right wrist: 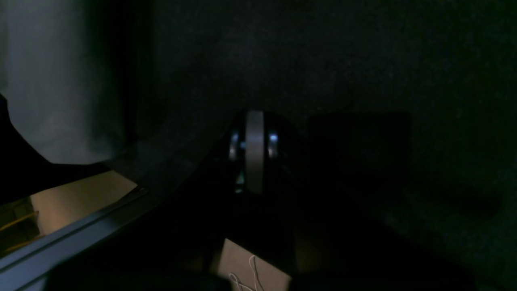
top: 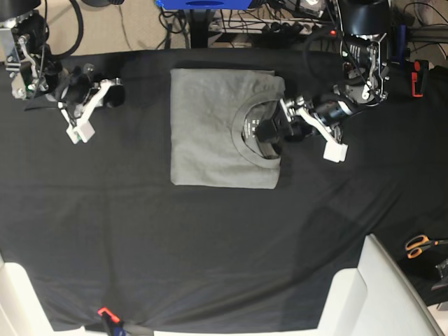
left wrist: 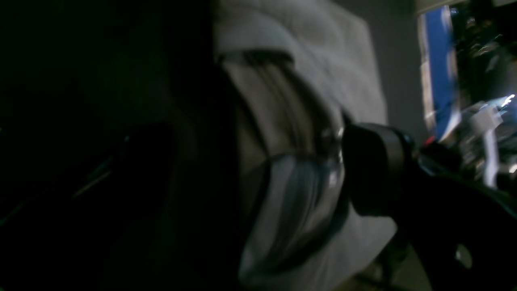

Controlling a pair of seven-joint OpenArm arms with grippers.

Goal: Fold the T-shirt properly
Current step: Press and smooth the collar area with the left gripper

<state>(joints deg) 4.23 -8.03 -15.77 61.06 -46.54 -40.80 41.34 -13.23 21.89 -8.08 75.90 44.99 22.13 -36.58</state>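
The light-grey T-shirt [top: 206,133] lies folded into a rectangle on the black table cloth [top: 210,245], with its round collar [top: 245,143] facing right. My left gripper [top: 269,130] is over the collar at the shirt's right edge. In the blurred left wrist view its jaws stand wide apart, with one dark finger [left wrist: 371,169] on the right and the collar [left wrist: 282,121] in the gap, so the left gripper [left wrist: 262,165] is open. My right gripper [top: 115,94] rests far left of the shirt. It is shut [right wrist: 254,151] over bare cloth and holds nothing.
Orange-handled scissors [top: 420,243] lie near the right edge. A white panel [top: 381,294] juts in at the lower right. A small red clamp [top: 105,313] sits on the front edge. A blue box [top: 203,3] and cables lie behind the table.
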